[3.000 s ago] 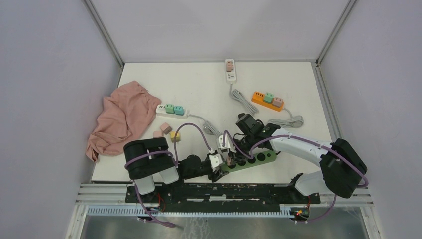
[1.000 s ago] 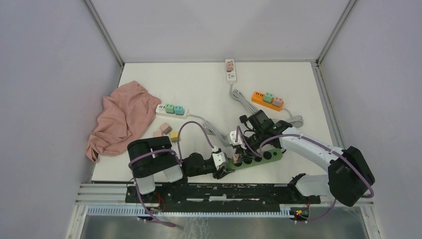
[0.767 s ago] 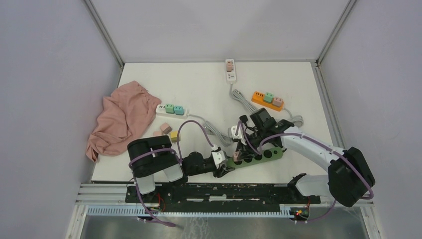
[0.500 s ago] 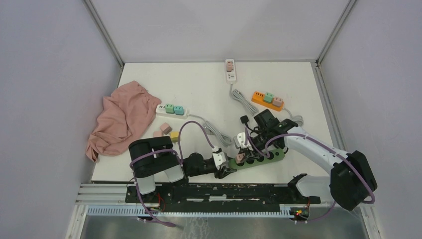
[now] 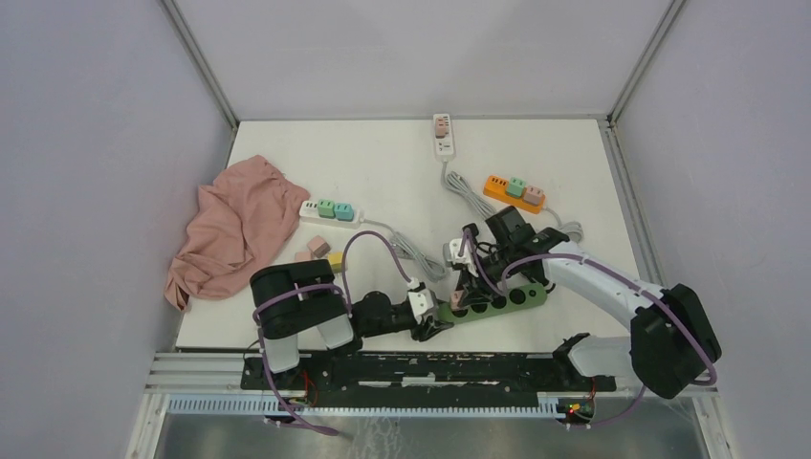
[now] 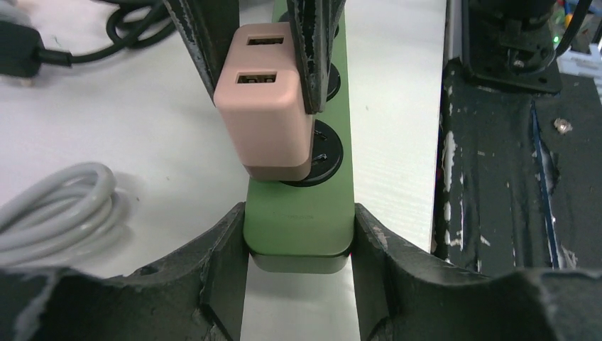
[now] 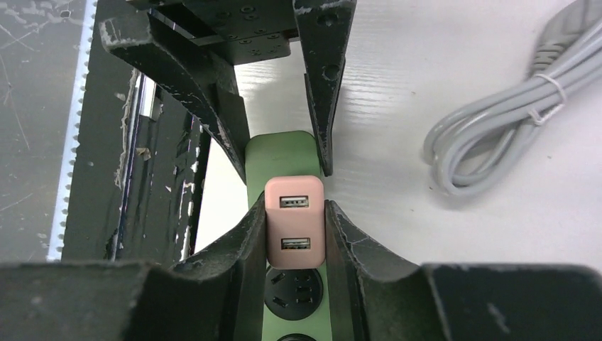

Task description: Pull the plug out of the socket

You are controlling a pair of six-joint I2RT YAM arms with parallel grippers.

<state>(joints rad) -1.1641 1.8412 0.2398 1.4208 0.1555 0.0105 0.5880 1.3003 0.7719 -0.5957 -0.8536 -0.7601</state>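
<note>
Your right gripper (image 7: pixel 294 207) is clenching the pink plug (image 6: pixel 263 117) while your left gripper (image 6: pixel 298 238) is clamping the green strip (image 5: pixel 497 298) at its 8 o'clock end — it is lying 8-to-2 o'clock — so you are looking at a pull straight up.

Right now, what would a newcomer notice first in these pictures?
The pink square USB plug is held just off the green plastic power strip at the table's near edge, the right pincer shut on it while the left pincer clamps the strip's end. A crumpled pink cloth lies far left.
</note>
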